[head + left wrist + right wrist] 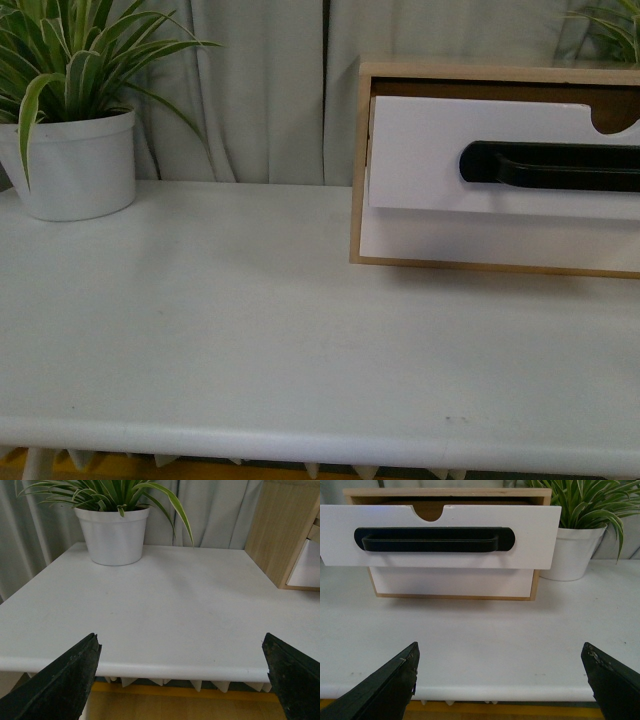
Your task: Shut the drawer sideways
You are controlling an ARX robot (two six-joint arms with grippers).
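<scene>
The drawer (440,150), white-fronted with a long black bar handle (550,165) and a half-round notch in its top edge, stands pulled out of a light wood cabinet (357,160) at the table's back right. It also shows in the right wrist view (440,535), straight ahead and open. My right gripper (502,680) is open and empty near the table's front edge, well short of the drawer. My left gripper (182,680) is open and empty at the front edge, with the cabinet's side (280,530) far off. Neither arm shows in the front view.
A plain white drawer front (480,240) sits shut below the open drawer. A white pot with a striped plant (75,160) stands at the back left; another plant pot (572,550) stands beside the cabinet. Grey curtains hang behind the white table (250,330).
</scene>
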